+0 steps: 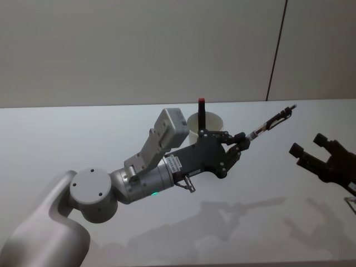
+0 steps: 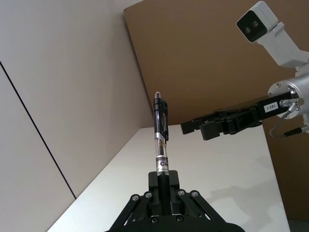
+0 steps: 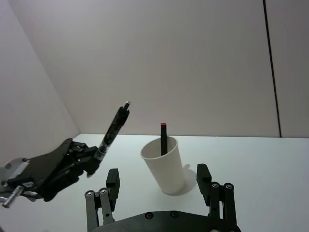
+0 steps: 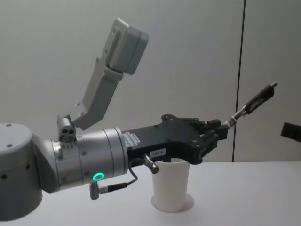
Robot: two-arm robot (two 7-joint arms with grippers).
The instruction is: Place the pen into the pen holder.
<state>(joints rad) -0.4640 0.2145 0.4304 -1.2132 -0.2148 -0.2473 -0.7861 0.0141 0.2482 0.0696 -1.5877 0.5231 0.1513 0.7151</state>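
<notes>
Left gripper (image 1: 242, 142): clamped on the lower end of the pen (image 1: 272, 122). It hangs in the air, reaching in from the left. In the chest view its palm sits just above the cup's rim.
Pen: off the table, held by one end only. It tilts up and out to the right, and the free tip is its highest point. All of it lies right of the cup (image 1: 214, 123), not over the mouth.
Cup: white paper, upright on the table (image 1: 83, 128), well forward of the table's rear edge where it meets the wall. In the head view the left gripper hides its front.
Cup mouth: a black pen with a red end (image 1: 201, 111) already stands in it and rises above the rim. The rest of the opening that shows is free.
Right gripper (image 1: 307, 143): jaws spread wide and holding nothing. It hovers near the right edge of the head view, well apart from the cup and clear of the pen's tip.
Open room: bare table lies between the cup and the right gripper, and across the whole near side in front of the arms. Open air surrounds the pen's free end. Behind the cup there is a good stretch of table before the wall.
</notes>
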